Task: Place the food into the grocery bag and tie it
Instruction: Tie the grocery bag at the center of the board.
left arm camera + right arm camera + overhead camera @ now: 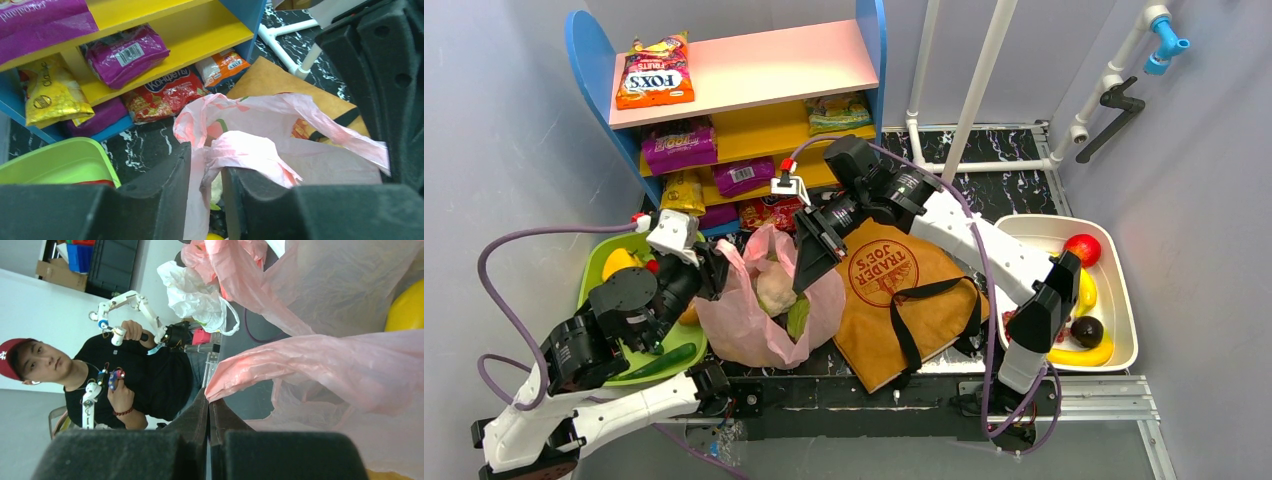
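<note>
The grocery bag (749, 325) is sitting at centre-left of the top view, the right gripper (209, 401) pinching its film, the left gripper (206, 167) standing narrowly parted around a handle (245, 150), which probably needs firm clamping before tying.

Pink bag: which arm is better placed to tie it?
Probably right: the right gripper is shut on a handle of the pink bag, while the left gripper stands open with plastic loose between its jaws.
</note>
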You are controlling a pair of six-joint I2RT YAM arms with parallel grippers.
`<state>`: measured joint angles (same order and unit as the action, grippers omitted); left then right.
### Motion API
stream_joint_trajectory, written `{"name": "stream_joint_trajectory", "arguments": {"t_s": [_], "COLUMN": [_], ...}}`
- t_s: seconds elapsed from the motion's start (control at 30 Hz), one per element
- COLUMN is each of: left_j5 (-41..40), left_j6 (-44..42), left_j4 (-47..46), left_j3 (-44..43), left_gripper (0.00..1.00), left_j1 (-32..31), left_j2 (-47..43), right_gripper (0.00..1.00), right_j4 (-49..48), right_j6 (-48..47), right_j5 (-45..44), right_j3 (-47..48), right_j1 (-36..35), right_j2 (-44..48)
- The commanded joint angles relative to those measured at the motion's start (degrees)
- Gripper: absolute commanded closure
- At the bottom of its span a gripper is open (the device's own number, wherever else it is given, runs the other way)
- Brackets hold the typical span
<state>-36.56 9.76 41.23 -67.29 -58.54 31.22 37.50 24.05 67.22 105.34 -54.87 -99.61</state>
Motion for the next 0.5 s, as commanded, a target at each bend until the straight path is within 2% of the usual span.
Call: {"name": "stream_joint_trajectory", "arguments": {"t_s": [0.0, 0.1, 0.2, 0.33, 0.47], "left_j5": [3.48, 5.66, 6.39, 6.48, 11.14], "left_j6": [-0.13, 0.61, 1.91, 4.54, 6.34], "left_j4": [5.62, 10.00, 15.63, 25.50, 31.71], "left_j3": [-3.75, -6.34, -9.87, -16.91, -21.33], "left_gripper": [0.66, 0.51, 0.45, 0.45, 0.53], "left_j1": [0.27, 0.27, 0.26, 0.27, 0.27], "left_j2": [0.66, 1.37, 3.02, 6.83, 9.68], "right_gripper": [0.99, 0.99, 0.99, 0.99, 0.99], "right_j4": [-2.77, -4.29, -5.01, -5.75, -7.24], "right_j6": [0.55, 2.21, 3.07, 3.78, 5.53], "right_j5": [5.50, 6.08, 6.48, 6.52, 6.12], "right_j3": [3.90, 4.64, 4.96, 4.37, 3.10], "right_j1": [-0.41, -0.41, -0.46, -0.50, -0.50], "right_j2": [-1.10, -2.07, -2.82, -3.21, -3.13]}}
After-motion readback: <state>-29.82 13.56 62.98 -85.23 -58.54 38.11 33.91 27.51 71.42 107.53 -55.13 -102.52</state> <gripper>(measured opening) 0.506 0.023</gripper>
